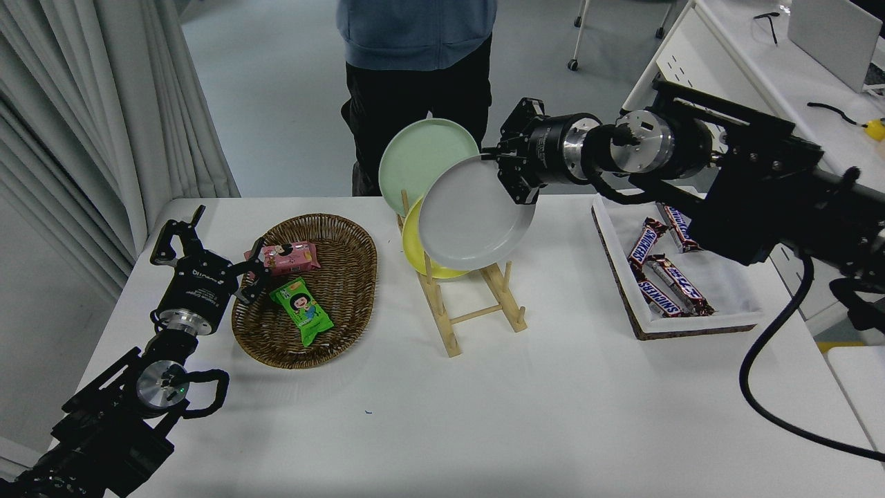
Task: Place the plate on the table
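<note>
The light grey plate [473, 218] is held tilted in the air in front of a wooden plate rack [477, 304] on the white table [484, 415]. A yellow plate [415, 252] and a pale green plate [418, 162] stand behind it in the rack. My right gripper [508, 173] comes in from the right and is shut on the grey plate's upper right rim. My left gripper [207, 245] is parked at the lower left, open, next to a wicker basket.
A wicker basket [346, 304] holds a pink packet [290, 257] and a green packet [302, 311]. A white tray [622, 277] with chocolate bars [667, 277] sits at the right. A person [415, 69] stands at the far side. A white desk [760, 62] is at the top right.
</note>
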Action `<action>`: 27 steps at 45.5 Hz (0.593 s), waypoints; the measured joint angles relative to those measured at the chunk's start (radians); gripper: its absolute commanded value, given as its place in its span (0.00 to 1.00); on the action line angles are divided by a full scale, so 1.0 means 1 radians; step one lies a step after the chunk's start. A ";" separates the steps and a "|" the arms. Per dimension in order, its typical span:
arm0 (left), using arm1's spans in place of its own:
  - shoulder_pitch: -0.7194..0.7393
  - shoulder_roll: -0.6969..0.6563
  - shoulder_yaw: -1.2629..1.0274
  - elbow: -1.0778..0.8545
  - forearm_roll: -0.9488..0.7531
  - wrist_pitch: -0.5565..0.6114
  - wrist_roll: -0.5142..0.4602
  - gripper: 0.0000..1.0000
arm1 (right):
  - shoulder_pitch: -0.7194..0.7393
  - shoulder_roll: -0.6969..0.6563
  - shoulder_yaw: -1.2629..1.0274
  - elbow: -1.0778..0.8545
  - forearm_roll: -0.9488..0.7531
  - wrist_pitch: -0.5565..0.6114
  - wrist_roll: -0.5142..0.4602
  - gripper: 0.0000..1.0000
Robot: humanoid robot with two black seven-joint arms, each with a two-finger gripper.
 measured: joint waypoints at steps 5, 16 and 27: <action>0.000 0.000 0.000 0.000 0.000 0.000 0.000 1.00 | 0.057 -0.022 0.013 0.032 0.044 -0.026 -0.001 0.00; 0.000 0.000 0.000 0.000 0.000 0.000 0.000 1.00 | 0.138 -0.045 0.029 0.067 0.134 -0.081 -0.003 0.00; 0.000 0.000 0.000 0.000 0.000 0.000 0.000 1.00 | 0.152 -0.049 0.042 0.078 0.218 -0.132 -0.024 0.00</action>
